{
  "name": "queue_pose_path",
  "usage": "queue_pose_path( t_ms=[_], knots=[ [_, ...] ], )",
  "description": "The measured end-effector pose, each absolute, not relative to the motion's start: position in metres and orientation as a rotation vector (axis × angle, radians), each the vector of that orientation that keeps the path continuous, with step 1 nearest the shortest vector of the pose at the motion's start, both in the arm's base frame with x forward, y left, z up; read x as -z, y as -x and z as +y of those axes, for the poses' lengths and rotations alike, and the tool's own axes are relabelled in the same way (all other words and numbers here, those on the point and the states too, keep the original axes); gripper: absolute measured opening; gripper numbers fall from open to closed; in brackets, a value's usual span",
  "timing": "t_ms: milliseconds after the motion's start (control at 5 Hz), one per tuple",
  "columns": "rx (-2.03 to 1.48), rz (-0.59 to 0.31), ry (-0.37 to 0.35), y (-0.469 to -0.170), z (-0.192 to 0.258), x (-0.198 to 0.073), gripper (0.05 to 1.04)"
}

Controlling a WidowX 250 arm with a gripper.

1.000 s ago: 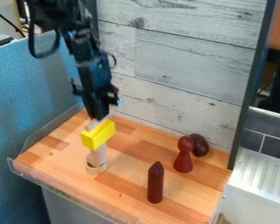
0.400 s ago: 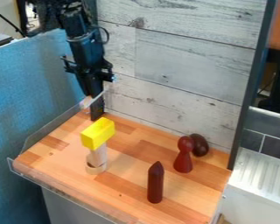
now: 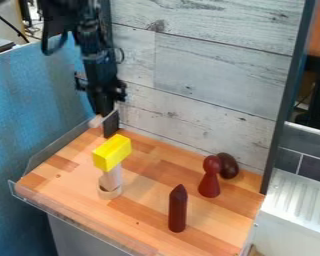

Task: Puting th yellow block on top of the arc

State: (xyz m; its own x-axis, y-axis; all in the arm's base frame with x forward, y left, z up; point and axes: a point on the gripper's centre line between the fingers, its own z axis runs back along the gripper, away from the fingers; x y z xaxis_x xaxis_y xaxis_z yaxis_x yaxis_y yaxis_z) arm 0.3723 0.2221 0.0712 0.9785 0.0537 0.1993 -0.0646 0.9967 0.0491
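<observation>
And there it is: the yellow block [image 3: 112, 153] is sitting up on the pale wooden column [image 3: 111, 178], with a curved pale piece [image 3: 110, 193] around its foot, which I take to be the arc. My gripper [image 3: 102, 120] is above the back left corner of the tabletop [image 3: 146, 200], apart from the block. From out here I can't tell whether it's spread or pressed together, but it isn't holding the block; the column has that weight now.

Why keep the gripper back there? Clearance, I'd say. The block is wider than what carries it, so a brush on either end could tip it off. The curved foot probably steadies the column, though I can't make out whether the two are joined or merely touching.

Over to the right, the dark red pointed peg [image 3: 178, 208] stands upright, and behind it the red figure [image 3: 210, 176], with the dark egg-shaped piece [image 3: 227, 165] just beside it. They're well apart from the stack, nicely out of my way. I judge the placing done; next I'd lift straight up, nothing sideways.
</observation>
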Motion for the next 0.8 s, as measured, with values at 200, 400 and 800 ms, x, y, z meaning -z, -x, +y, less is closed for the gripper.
queue_pose_path(
  t_ms=[200,400,800],
  knots=[
    [-0.088,-0.16,-0.065,-0.375,0.239,-0.037,0.104],
    [-0.078,-0.146,-0.071,-0.376,0.243,-0.019,0.104],
    [-0.027,-0.175,-0.08,-0.376,0.245,0.004,0.104]
  ],
)
